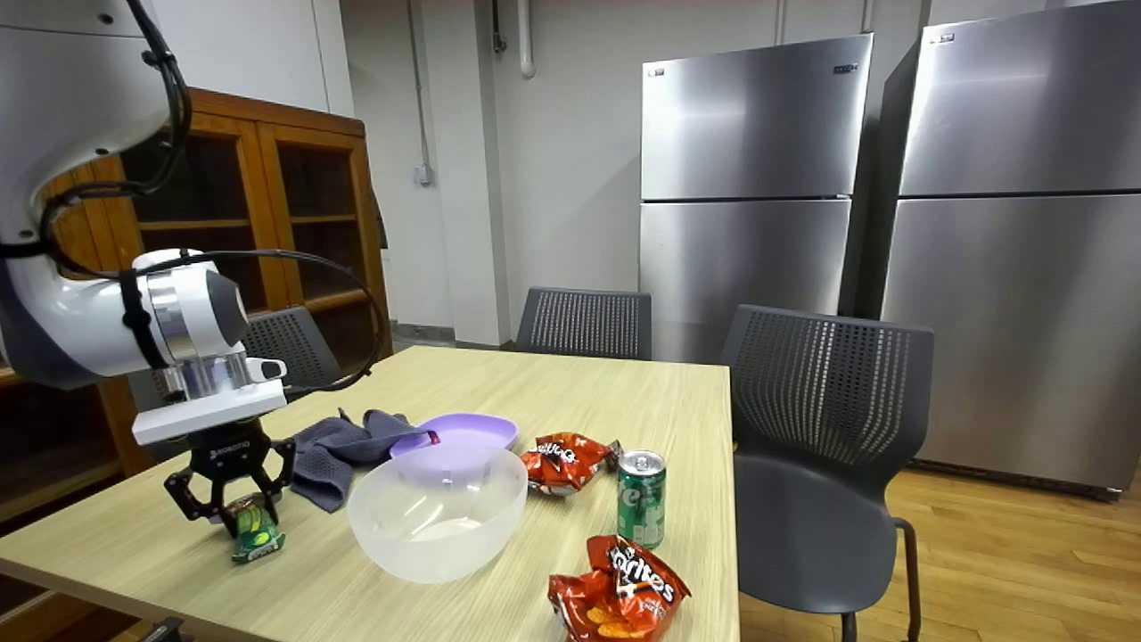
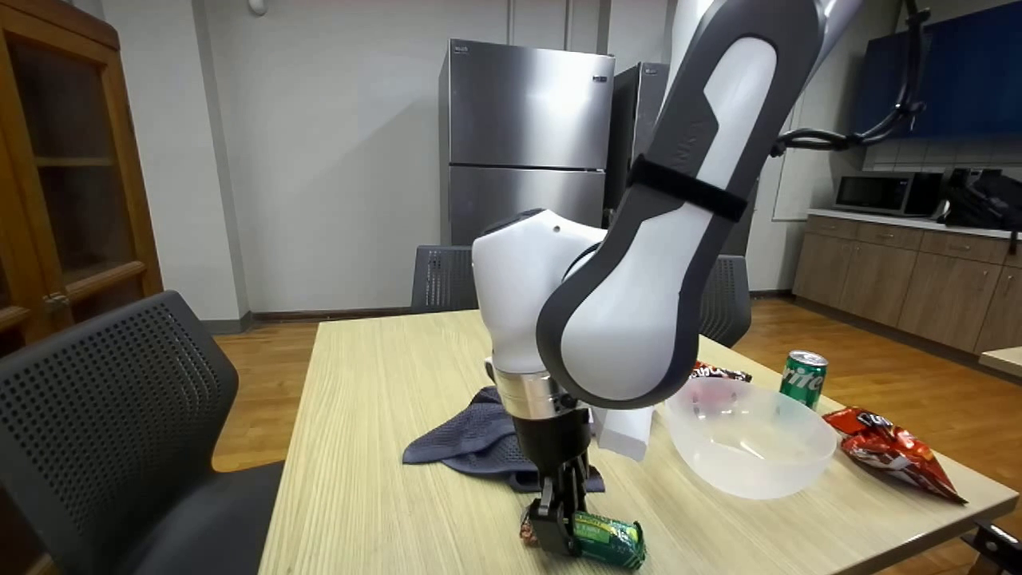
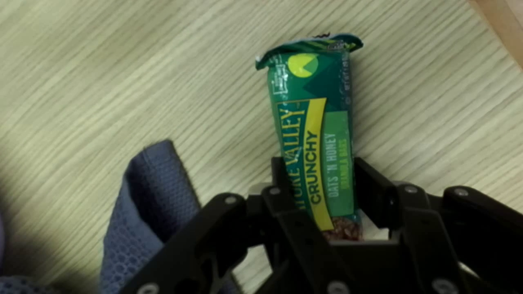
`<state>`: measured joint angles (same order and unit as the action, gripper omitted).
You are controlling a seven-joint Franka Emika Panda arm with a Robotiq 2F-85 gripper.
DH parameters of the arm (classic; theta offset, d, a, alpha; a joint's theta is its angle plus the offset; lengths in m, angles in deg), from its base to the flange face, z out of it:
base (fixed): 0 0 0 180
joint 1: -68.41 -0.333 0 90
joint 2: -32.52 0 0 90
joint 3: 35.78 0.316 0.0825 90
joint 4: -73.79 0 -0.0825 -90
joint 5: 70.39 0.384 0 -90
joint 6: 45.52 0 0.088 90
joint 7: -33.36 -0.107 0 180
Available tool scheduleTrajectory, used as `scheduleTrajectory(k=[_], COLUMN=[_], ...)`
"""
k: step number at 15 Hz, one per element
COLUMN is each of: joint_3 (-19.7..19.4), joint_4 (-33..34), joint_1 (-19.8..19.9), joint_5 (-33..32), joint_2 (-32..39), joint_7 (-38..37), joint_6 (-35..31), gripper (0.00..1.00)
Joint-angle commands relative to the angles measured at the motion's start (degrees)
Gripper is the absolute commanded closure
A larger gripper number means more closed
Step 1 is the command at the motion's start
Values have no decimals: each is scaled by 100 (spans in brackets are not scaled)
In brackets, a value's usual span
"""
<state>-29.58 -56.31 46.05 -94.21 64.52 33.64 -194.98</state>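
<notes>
A green granola bar [image 3: 308, 98] in a wrapper lies flat on the light wooden table, its printed face up in the wrist view. My gripper [image 3: 318, 171] straddles its near part, one finger against each long side, so the jaws are shut on it. In an exterior view the gripper [image 1: 251, 513] points down with the bar's green end [image 1: 260, 538] poking out in front. The bar [image 2: 611, 543] also shows in an exterior view, partly covered by the fingers. A dark blue-grey cloth [image 3: 159, 175] lies to the left in the wrist view, apart from the fingers.
A translucent bowl [image 1: 419, 553] stands beside the cloth [image 1: 343, 450], with a purple plate [image 1: 488, 428] behind it. Two red chip bags [image 1: 563, 464] and a green soda can [image 1: 642, 499] are farther along the table. Dark chairs [image 2: 120, 415] stand around the table.
</notes>
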Motion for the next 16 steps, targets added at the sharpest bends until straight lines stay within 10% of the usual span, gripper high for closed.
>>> scheduleTrajectory(k=[1,16], joint_3=[-41,5], joint_4=[-118,229], joint_1=[-29,615], joint_5=[-46,186], joint_2=[-177,-1002], joint_7=[-118,235], joint_6=[6,1400], gripper=[83,83])
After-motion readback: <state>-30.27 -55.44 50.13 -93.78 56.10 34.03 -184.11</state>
